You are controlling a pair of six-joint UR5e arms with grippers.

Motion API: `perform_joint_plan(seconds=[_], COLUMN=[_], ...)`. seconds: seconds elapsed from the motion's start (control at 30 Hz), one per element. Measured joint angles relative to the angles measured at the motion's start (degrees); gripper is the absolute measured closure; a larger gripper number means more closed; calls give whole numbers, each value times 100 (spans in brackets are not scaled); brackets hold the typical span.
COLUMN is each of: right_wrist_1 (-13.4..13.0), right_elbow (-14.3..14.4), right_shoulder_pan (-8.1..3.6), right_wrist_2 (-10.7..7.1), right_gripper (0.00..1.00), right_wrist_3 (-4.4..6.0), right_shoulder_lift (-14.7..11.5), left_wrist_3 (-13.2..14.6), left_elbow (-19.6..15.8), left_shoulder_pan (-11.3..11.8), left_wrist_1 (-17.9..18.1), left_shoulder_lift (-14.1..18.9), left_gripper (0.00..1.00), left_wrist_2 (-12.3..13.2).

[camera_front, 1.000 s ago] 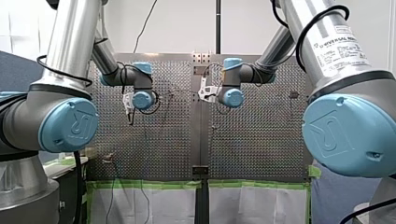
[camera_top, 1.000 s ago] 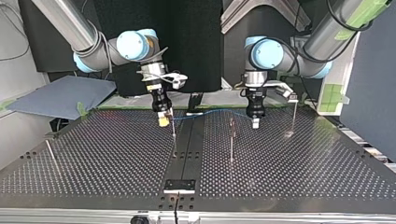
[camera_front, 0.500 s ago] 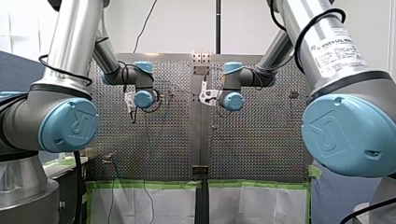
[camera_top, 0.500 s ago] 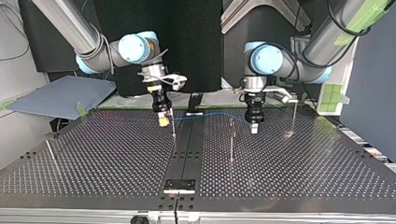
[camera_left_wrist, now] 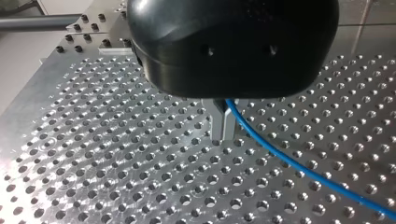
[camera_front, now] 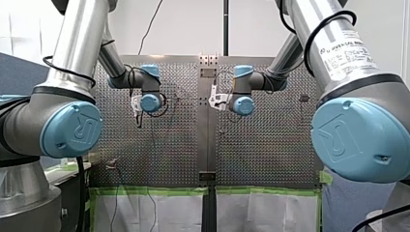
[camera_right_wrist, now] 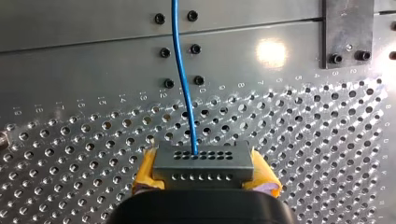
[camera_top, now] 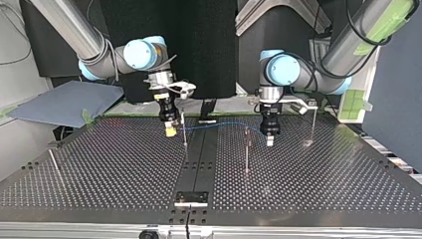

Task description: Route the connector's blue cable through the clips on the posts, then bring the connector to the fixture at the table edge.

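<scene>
In the right wrist view my right gripper [camera_right_wrist: 203, 159] is shut on the grey connector [camera_right_wrist: 203, 169], its yellow pads [camera_right_wrist: 144, 169] pressing on both ends. The blue cable [camera_right_wrist: 182, 79] leaves the connector's face and runs ahead over the plate. In the top view that gripper [camera_top: 170, 131] hangs just beside a thin post [camera_top: 184, 130]. The cable [camera_top: 224, 124] spans from there to my left gripper [camera_top: 269, 139], which hangs beside a second post [camera_top: 247, 149]. In the left wrist view the metal fingers [camera_left_wrist: 223, 134] are shut on the cable [camera_left_wrist: 299, 168].
A fixture block [camera_top: 191, 198] sits at the near edge of the top view. Further posts stand at the top view's right [camera_top: 313, 124] and left [camera_top: 53, 164]. A black strip [camera_top: 200, 154] runs down the middle of the perforated table [camera_top: 323, 184].
In the top view both grippers have shifted slightly to the left, and my right gripper has come a little lower. Both grips are unchanged.
</scene>
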Motion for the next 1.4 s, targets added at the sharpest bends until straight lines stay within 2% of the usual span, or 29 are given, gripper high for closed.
perform_joint_plan(seconds=[0.37,0.8,1.0,1.4], right_wrist_1=[47,102,119,191], right_elbow=[-100,-115,-181,-263], right_shoulder_pan=[-16,84,89,29], right_wrist_2=[-3,-13,-88,-61], right_gripper=[100,100,100,100], right_wrist_3=[-12,-92,-69,-44], right_shoulder_lift=[7,8,8,8], left_wrist_3=[13,26,26,26], left_elbow=[118,125,125,133], left_shoulder_pan=[6,-20,-1,47], left_wrist_1=[-135,-179,-178,-183], left_shoulder_lift=[-1,-2,-2,-2], left_gripper=[100,100,100,100], left_wrist_2=[32,26,27,45])
